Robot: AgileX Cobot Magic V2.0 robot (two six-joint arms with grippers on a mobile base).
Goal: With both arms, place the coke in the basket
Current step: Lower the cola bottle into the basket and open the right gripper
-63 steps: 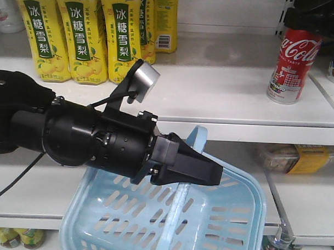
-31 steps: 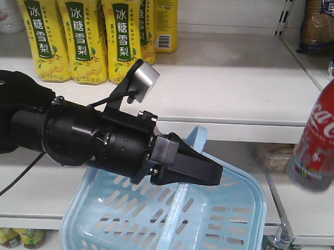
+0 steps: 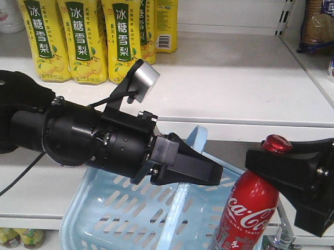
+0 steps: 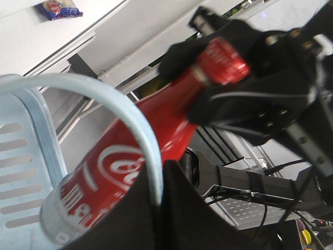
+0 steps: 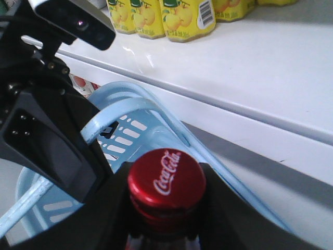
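Observation:
The coke (image 3: 246, 213) is a red bottle with white script, hanging upright at the right side of the light blue basket (image 3: 125, 217). My right gripper (image 3: 259, 158) is shut on the coke just under its red cap (image 5: 166, 179). The bottle's base is below the frame edge, so I cannot tell whether it is inside the basket. My left gripper (image 3: 217, 173) is shut on the basket's hoop handle (image 4: 130, 109) and holds the basket in front of the shelves. In the left wrist view the coke (image 4: 135, 156) slants behind that handle.
Yellow pear-drink cartons (image 3: 82, 34) stand at the back left of the white upper shelf (image 3: 239, 89). Snack packets (image 3: 321, 26) sit at the top right. Small bottles (image 3: 278, 247) stand on the shelf under the basket. The left arm's camera disc (image 3: 144, 77) juts upward.
The coke left the upper shelf and came down to the basket's right side. The right gripper has now come into view holding it. The left arm and basket stayed still.

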